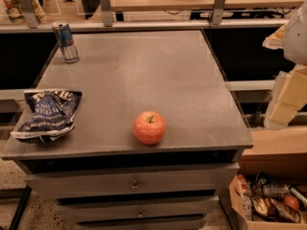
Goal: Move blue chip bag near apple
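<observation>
The blue chip bag [47, 115] lies crumpled on the left front edge of the grey cabinet top [144, 66], dark navy with white lettering. The apple [149, 127], orange-red with a short stem, sits near the front edge at the middle, well to the right of the bag. My gripper [287, 99] is at the far right of the view, off the cabinet's right side and raised beside it, far from both the bag and the apple. It holds nothing that I can see.
A tall slim blue-and-silver can [65, 41] stands at the back left of the top. Drawers [134, 183] run below the front edge. A cardboard box of snacks [271, 202] sits on the floor at the right. A railing [144, 25] runs behind.
</observation>
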